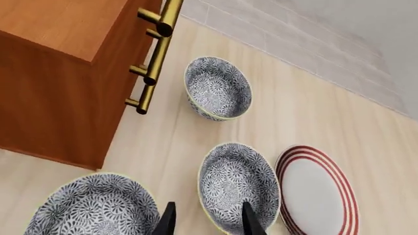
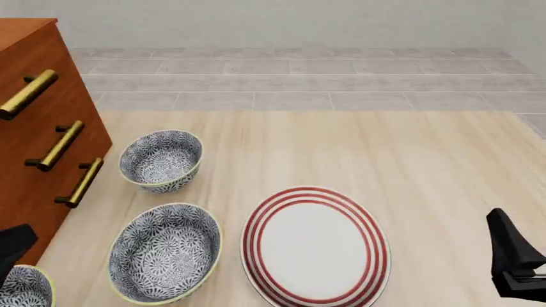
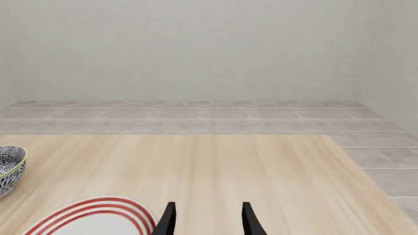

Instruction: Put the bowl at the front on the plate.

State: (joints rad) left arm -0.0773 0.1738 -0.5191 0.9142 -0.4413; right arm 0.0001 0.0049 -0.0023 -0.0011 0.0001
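Three look-alike blue-grey floral bowls stand beside the cabinet. The bowl at the front (image 2: 20, 291) is cut off at the front view's lower left corner; in the left wrist view this bowl (image 1: 95, 208) sits just beside my fingers. My left gripper (image 1: 209, 224) is open and holds nothing, with its fingertips by the front bowl. The red-ringed plate (image 2: 316, 246) lies right of the middle bowl (image 2: 166, 252). My right gripper (image 3: 209, 223) is open and empty, just past the plate (image 3: 91, 218) edge.
A wooden cabinet (image 2: 38, 137) with brass handles (image 2: 61, 146) stands along the left. The third bowl (image 2: 160, 160) sits farther back next to it. A bowl edge (image 3: 10, 167) shows in the right wrist view. A tiled strip and wall close the back. The right arm (image 2: 512, 262) hangs at the front right.
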